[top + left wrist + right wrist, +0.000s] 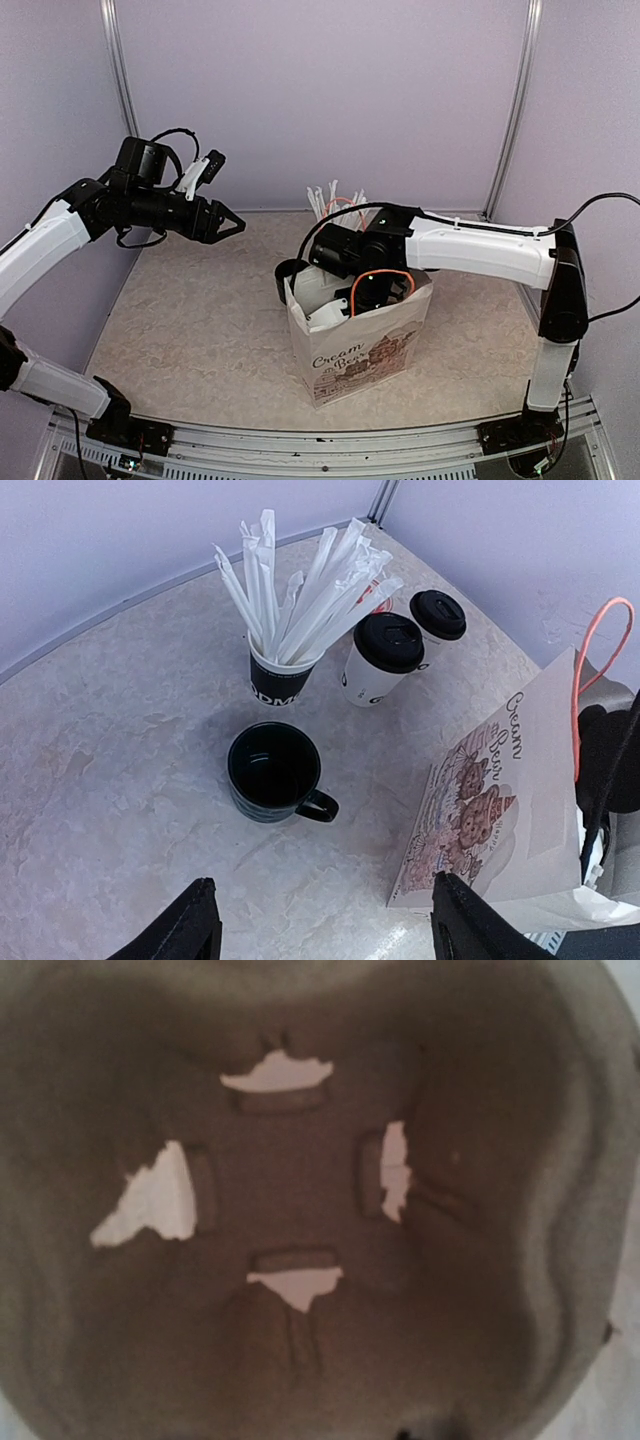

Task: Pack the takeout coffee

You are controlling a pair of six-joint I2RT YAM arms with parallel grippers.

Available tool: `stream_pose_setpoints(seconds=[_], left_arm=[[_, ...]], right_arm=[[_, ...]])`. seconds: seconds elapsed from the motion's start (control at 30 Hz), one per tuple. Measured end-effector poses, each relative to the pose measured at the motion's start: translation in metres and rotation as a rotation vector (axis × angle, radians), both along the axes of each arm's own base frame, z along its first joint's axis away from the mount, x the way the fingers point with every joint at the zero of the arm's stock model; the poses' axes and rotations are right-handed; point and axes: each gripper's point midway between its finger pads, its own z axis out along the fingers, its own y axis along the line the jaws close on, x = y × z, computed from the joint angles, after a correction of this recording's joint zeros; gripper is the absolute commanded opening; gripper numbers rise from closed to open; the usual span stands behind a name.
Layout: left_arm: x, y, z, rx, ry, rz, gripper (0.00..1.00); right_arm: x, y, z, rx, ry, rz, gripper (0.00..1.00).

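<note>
Right arm is buried in the paper bag, seemingly seating the brown cup tray; I can't tell how its jaws stand. Left gripper hangs wide open, empty. Lidded coffee cups stand far back on the desk beside the straws. Next call: fetch one, keeping it upright.

Soft, even light; a faint shadow rings the black mug. The right wrist view is dim and blurred.
</note>
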Motion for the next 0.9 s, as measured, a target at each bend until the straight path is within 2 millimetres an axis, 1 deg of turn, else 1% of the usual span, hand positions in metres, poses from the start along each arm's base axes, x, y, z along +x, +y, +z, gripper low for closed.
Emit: stream_pose_setpoints(seconds=[0.23,0.4,0.53,0.6,0.7,0.8,0.9], left_arm=[[-0.002,-0.001,-0.004,-0.002,0.011,-0.010,0.71],[-0.003,-0.003,-0.005,-0.006,0.018,-0.020,0.70],[-0.006,-0.008,-0.003,-0.017,0.012,-0.039,0.70],[-0.010,-0.014,-0.001,-0.022,0.007,-0.060,0.71],[-0.023,-0.030,0.001,-0.023,0.001,-0.114,0.71],[-0.036,-0.050,0.007,-0.034,-0.015,-0.175,0.72],[-0.045,-0.065,0.017,-0.051,-0.040,-0.221,0.73]], right_arm=[[0.002,0.006,-0.007,0.024,-0.006,0.012,0.33],[-0.001,0.000,-0.017,0.002,0.006,0.019,0.41],[-0.002,0.000,-0.015,0.003,0.008,0.023,0.48],[-0.002,0.001,-0.009,0.010,0.008,0.029,0.53],[-0.003,0.006,0.008,0.045,0.003,0.054,0.56],[-0.004,0.009,0.032,0.091,-0.013,0.079,0.57],[-0.006,0.014,0.059,0.149,-0.022,0.098,0.59]])
